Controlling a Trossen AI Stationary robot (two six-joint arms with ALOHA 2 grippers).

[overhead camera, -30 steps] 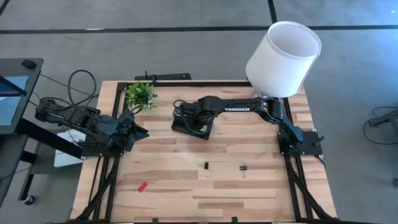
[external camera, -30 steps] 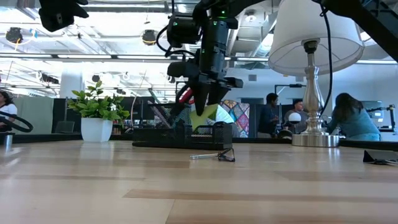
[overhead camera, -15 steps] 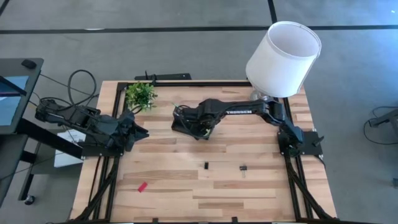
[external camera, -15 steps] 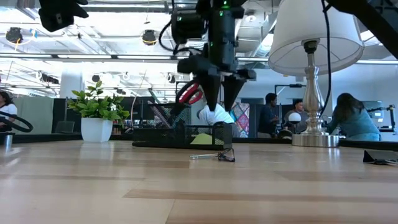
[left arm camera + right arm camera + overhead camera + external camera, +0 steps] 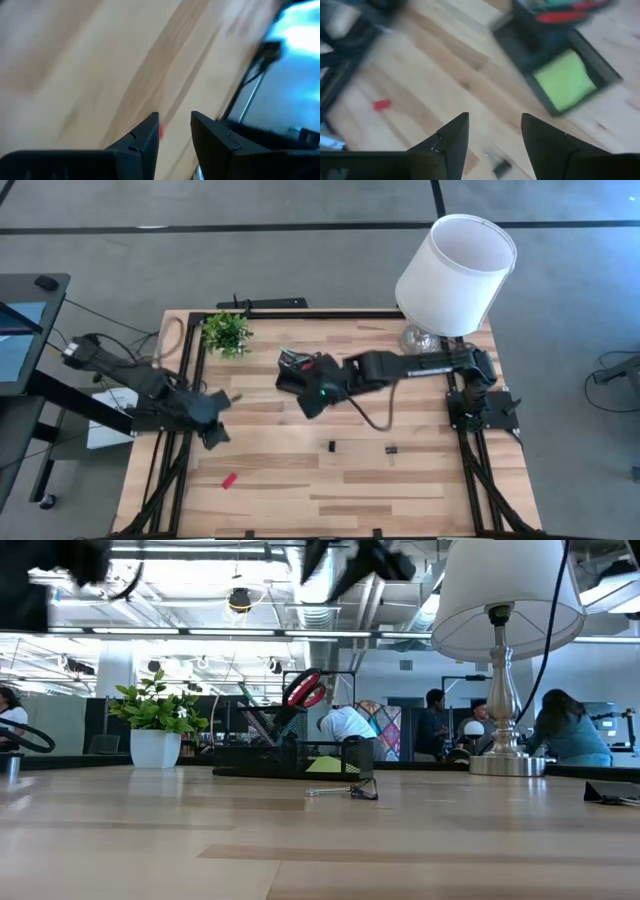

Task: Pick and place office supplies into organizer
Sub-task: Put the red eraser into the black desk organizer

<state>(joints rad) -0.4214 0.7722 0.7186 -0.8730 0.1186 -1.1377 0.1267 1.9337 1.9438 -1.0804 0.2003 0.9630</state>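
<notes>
**Sticky pad lodged; loose items await collection**

The organizer (image 5: 292, 376) stands at the far middle of the surface (image 5: 300, 500). Its low flat section holds the lime-green sticky-note pad (image 5: 565, 80), and the red-handled scissors (image 5: 304, 690) stand in the taller compartment with several pens.

The right gripper (image 5: 492, 135) hangs above the surface just beside the organizer, on its near side, with the jaws parted and nothing between them. The left gripper (image 5: 174, 132) is over the left edge of the surface, its jaws a little apart and empty.

Outstanding items: the red eraser (image 5: 229, 479) near the front left, and two black clips (image 5: 332, 446) and (image 5: 391, 449) lying well apart in the middle.

Judgement: a placement appears complete, and the step in hand is the move to the next pick. The eraser lies nearer the left arm, the clips nearer the right. Either pick calls for a descent square over a small flat item, jaws straddling it close to the surface before closing.
</notes>
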